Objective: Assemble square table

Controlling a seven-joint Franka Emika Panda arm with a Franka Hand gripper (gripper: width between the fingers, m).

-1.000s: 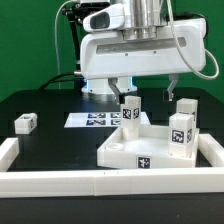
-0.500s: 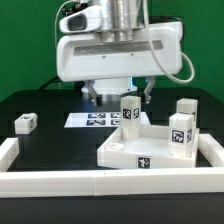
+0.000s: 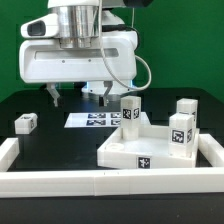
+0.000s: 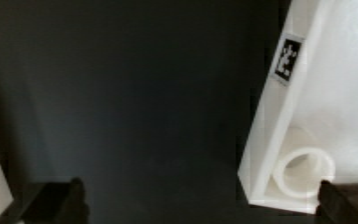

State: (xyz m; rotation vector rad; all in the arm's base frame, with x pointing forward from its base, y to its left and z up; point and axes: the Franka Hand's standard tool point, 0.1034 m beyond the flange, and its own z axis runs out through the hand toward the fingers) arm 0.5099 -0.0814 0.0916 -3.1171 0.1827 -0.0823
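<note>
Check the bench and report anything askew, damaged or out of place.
Nothing looks damaged or spilled. One leg block lies apart at the exterior view's left, away from the square tabletop, where three legs stand upright. The gripper hangs open, empty.

One large white plastic square slab with a raised rim is in view. Four small white marker-tagged leg blocks show: three standing on the slab, one lying well apart from it.
</note>
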